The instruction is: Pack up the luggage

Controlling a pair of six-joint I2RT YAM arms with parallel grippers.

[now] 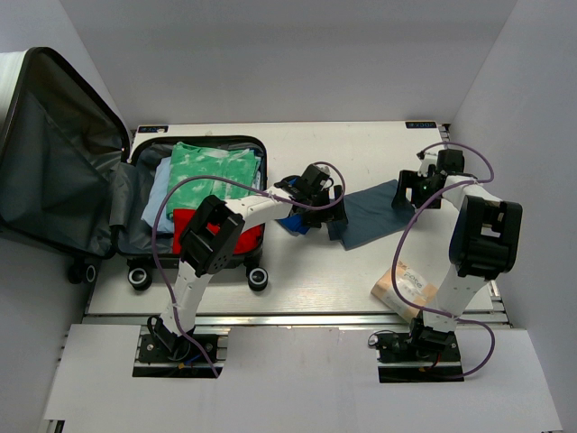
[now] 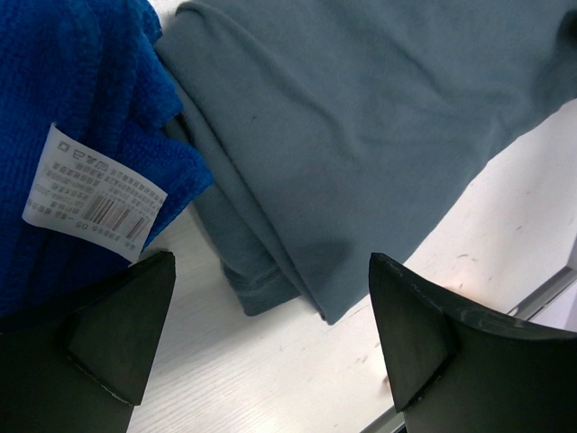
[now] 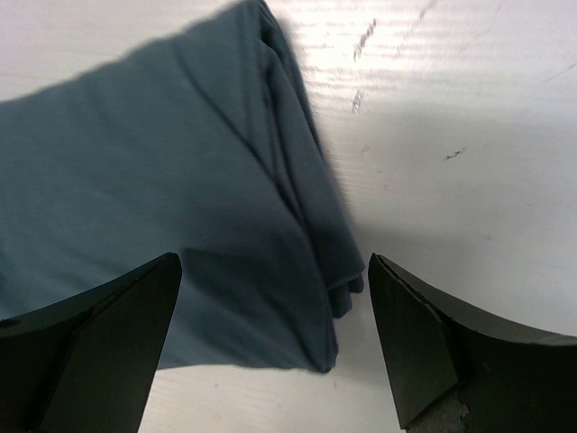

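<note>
White table [image 1: 361,271], grey walls.
Luggage [image 1: 54,180]: open at the table's left end, lid raised to the left, wheels toward the near edge. The tub holds a green top [image 1: 212,167], a red item [image 1: 185,221] and some pale blue cloth.
Grey garment [image 1: 374,212]: folded, flat at mid-table.
Blue towel [image 2: 63,90]: touching the garment's left edge, white label [image 2: 95,194] showing.
Left gripper [image 2: 270,271]: jaws wide, empty, over the garment's corner beside the towel.
Right gripper [image 3: 275,266]: jaws wide, empty, over the garment's right end.
Packet [image 1: 410,287]: beside the right arm.
</note>
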